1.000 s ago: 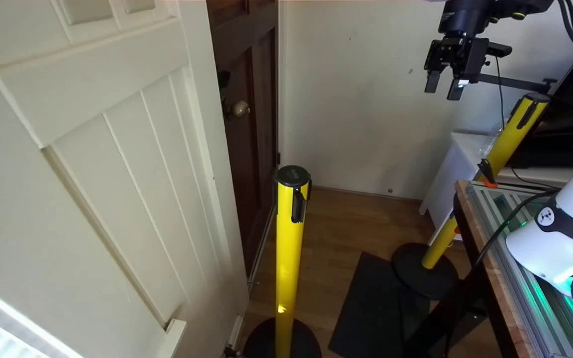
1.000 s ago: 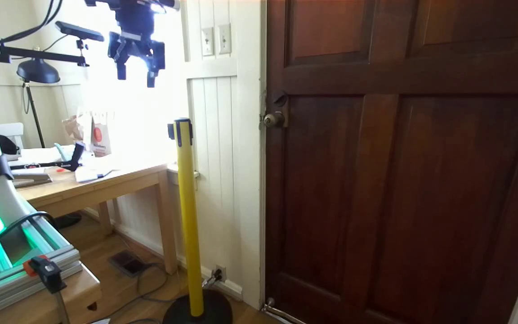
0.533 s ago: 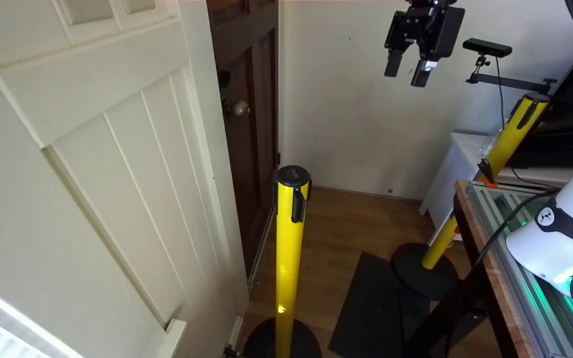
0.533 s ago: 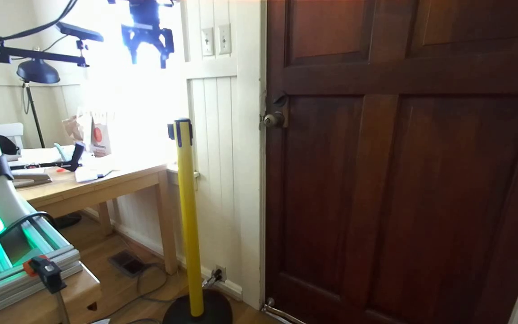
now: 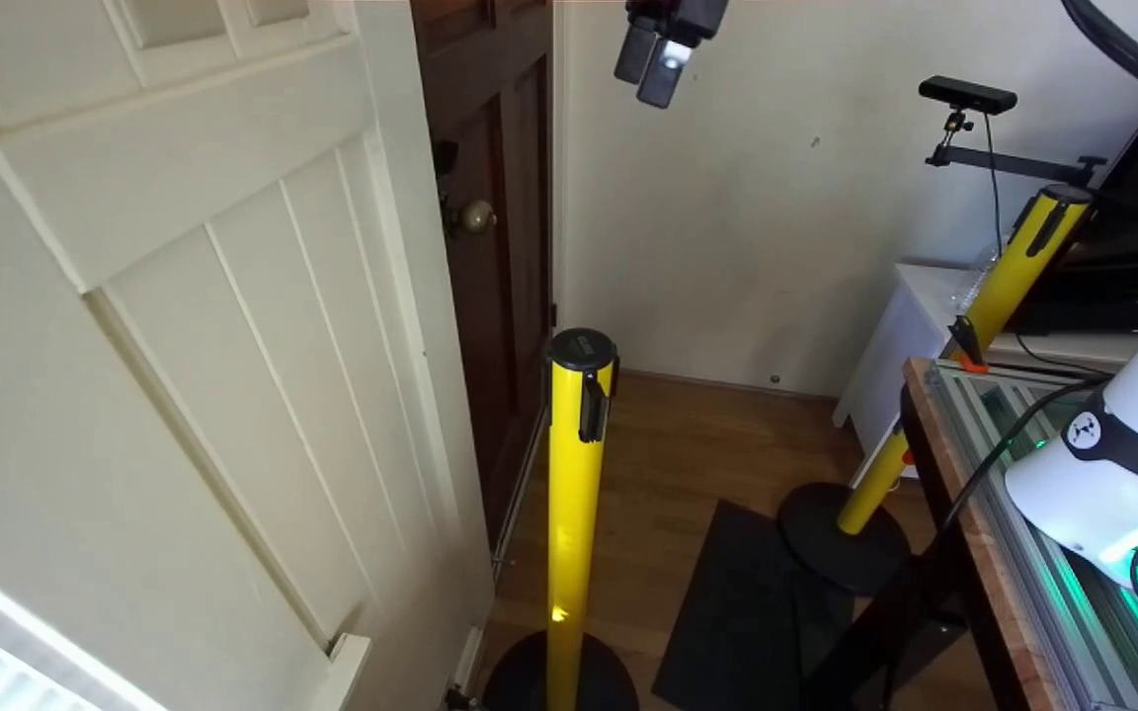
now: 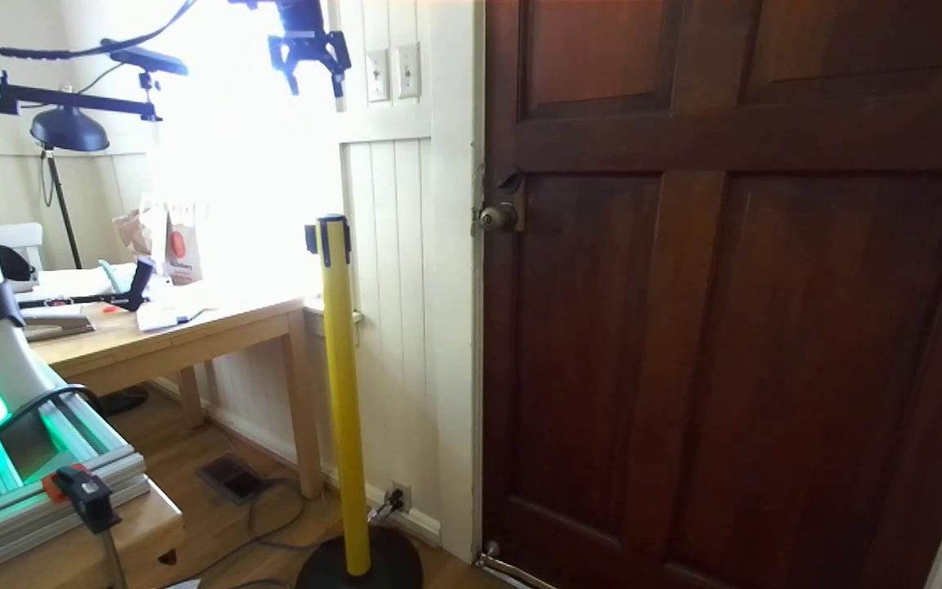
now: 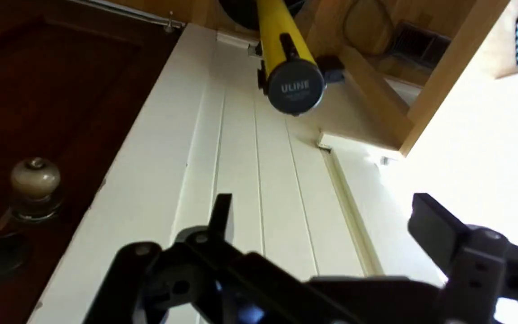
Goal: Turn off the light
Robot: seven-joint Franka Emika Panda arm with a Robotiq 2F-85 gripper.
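Note:
Two white light switches, a left one (image 6: 378, 75) and a right one (image 6: 408, 70), sit side by side on the white panelled wall beside the dark door in an exterior view. They do not show in the wrist view. Which way their levers point is too small to tell. My gripper (image 6: 316, 86) is at the top of that view, just left of the switches in the picture, with fingers pointing down. It also shows at the top of an exterior view (image 5: 642, 84). In the wrist view my gripper (image 7: 322, 198) is open, its fingers wide apart with nothing between them.
A yellow post (image 6: 344, 393) stands below the gripper by the wall; it also shows in the wrist view (image 7: 281, 27). The dark wooden door (image 6: 733, 327) has a round knob (image 6: 498, 217). A wooden table (image 6: 193, 327) holds papers and bags. A camera arm (image 5: 1014, 163) stands behind.
My gripper has moved toward the wall with the switches and upward: leftward in an exterior view, rightward and nearer the switches in another. It has also turned slightly and stays open.

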